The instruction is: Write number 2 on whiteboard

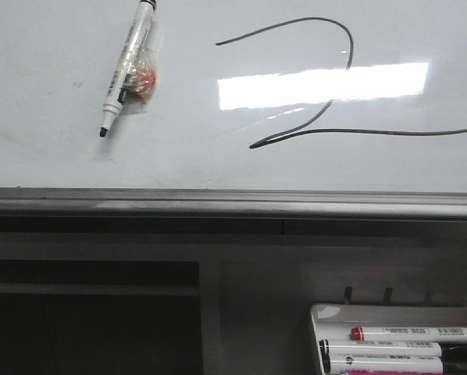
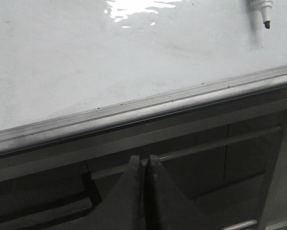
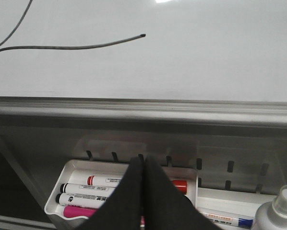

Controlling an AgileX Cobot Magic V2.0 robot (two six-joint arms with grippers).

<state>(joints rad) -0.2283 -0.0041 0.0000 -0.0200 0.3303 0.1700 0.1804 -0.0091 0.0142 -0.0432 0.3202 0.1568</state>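
Note:
The whiteboard (image 1: 62, 156) is a large glossy white board with a grey metal bottom rail (image 1: 218, 201). The number 2 (image 1: 327, 109) is a thin black line on its right half, with an arched top, a pointed lower-left corner and a long tail running right. The tail's end shows in the right wrist view (image 3: 86, 46). A black-tipped white marker (image 1: 126, 66) lies uncapped on the board at upper left; its tip shows in the left wrist view (image 2: 263, 14). My left gripper (image 2: 144, 159) is shut and empty below the rail. My right gripper (image 3: 143, 159) is shut and empty over the marker tray.
A small white marker tray (image 1: 319, 328) at the lower right holds several markers, red-capped (image 3: 102, 180), black-capped (image 3: 86, 197) and pink (image 3: 78, 211). A spray bottle (image 3: 278, 213) stands beside a second tray with a blue marker (image 3: 225, 219). A bright light glare (image 1: 323, 84) crosses the board.

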